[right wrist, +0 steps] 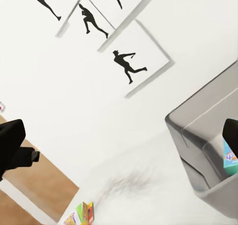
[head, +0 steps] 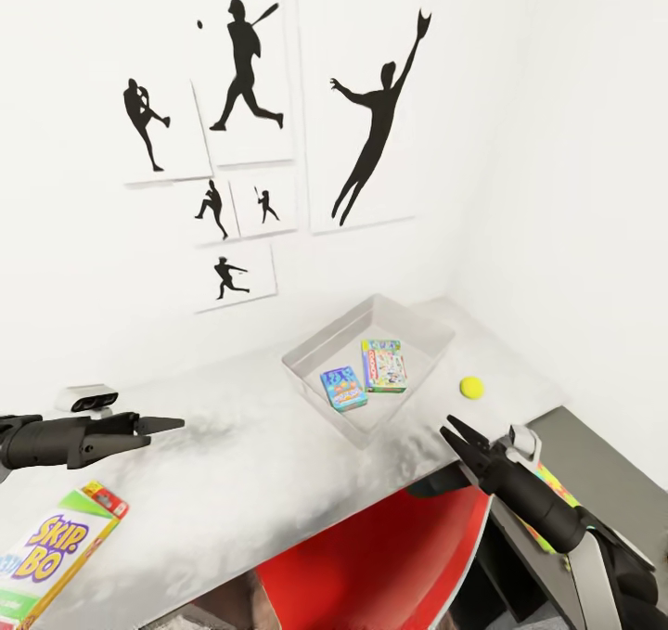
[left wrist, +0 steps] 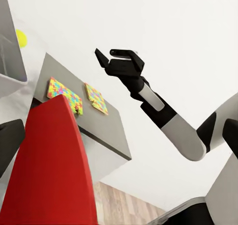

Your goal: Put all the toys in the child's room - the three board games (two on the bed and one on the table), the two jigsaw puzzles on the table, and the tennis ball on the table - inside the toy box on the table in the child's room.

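White table (head: 232,463) along the wall, with black silhouette pictures (head: 371,115) above it. Red chair (head: 380,565) pushed in under the front edge. On the table top, toward the corner, grey toy box (head: 320,347), already containing two board games side by side: white-green one (head: 384,365) and narrower blue one (head: 344,388). Third board game, the Skip-Bo box (head: 51,551), lying near the table's front left end, well apart from the toy box. On the lower dark grey section (left wrist: 106,128), two jigsaw puzzles (left wrist: 64,93) lying flat next to each other. Tennis ball (head: 471,387) resting on the table just beside the toy box, on its right. Left gripper (head: 172,422) hovering above the table, fingers spread wide, holding nothing. Right gripper (head: 455,435) near the ball, released, fingers spread, empty.
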Robot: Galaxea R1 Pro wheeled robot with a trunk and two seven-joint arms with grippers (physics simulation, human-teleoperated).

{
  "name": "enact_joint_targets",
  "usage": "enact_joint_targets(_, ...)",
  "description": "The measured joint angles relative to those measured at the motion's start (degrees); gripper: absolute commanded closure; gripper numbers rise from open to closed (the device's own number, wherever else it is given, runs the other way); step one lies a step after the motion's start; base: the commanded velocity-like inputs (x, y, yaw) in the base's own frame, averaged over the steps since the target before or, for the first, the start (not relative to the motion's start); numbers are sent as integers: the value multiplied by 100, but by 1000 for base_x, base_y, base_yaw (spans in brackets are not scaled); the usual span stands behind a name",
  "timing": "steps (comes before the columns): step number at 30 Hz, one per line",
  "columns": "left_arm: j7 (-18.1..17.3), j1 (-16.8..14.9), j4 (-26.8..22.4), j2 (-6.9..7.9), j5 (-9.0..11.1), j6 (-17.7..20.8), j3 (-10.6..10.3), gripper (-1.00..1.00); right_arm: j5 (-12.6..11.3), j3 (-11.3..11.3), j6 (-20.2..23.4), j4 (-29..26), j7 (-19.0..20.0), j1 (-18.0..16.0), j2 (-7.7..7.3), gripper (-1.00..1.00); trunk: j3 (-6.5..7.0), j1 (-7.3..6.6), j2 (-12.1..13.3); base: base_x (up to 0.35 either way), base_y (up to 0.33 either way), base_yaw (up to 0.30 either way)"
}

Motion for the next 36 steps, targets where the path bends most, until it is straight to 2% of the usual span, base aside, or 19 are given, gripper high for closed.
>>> enact_joint_targets(18, 0, 0, 0, -1, -6, -6, -2, -100, 0, -4, -94, 0, 26, 8, 0, -100, 172, -1, 0, -11, 0, 0)
enact_joint_targets(29, 0, 1, 0, 0, -13, -6, -3, -100, 0, -1, -106, -1, 25, 9, 0, -100, 277, -1, 0, -89, 0, 6)
enact_joint_targets(36, 0, 1, 0, -2, -21, -6, -8, -100, 2, 0, -379, -13, 21, 13, 0, -100, 344, 0, 1, -65, 0, 53)
